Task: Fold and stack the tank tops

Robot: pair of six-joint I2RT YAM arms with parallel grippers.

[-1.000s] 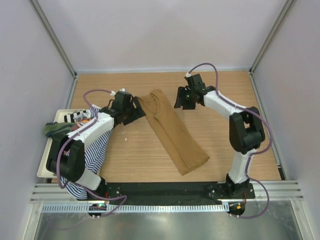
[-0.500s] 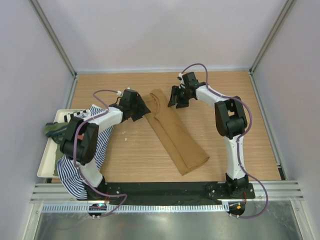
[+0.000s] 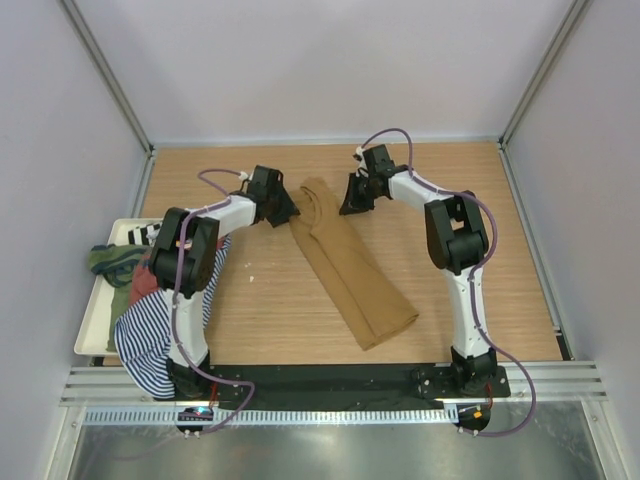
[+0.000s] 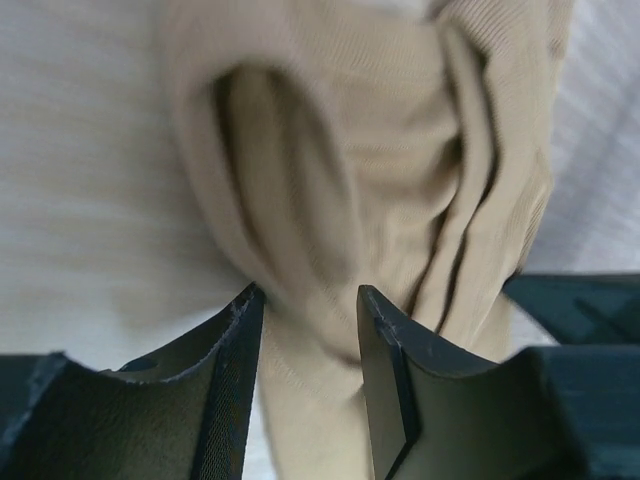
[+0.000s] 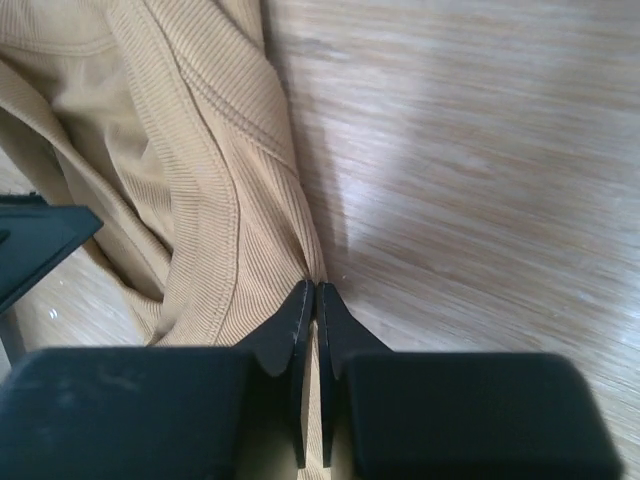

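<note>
Both arms extended far, wrists tipped down. Left gripper (image 4: 308,300) jaws apart; right gripper (image 5: 315,292) pinched tight on tan tank top (image 5: 200,180) edge.

The tan tank top (image 3: 345,262) lies folded lengthwise, diagonal; striped top (image 3: 150,335), olive top (image 3: 110,258), red top (image 3: 145,283) heaped left.

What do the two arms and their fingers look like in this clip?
Both the left arm and right arm have white links with bulky black joints and black bases. A thin purple cable loops along each. The left fingers and right fingers are matte black, tapering wedges. No markings are readable.
</note>
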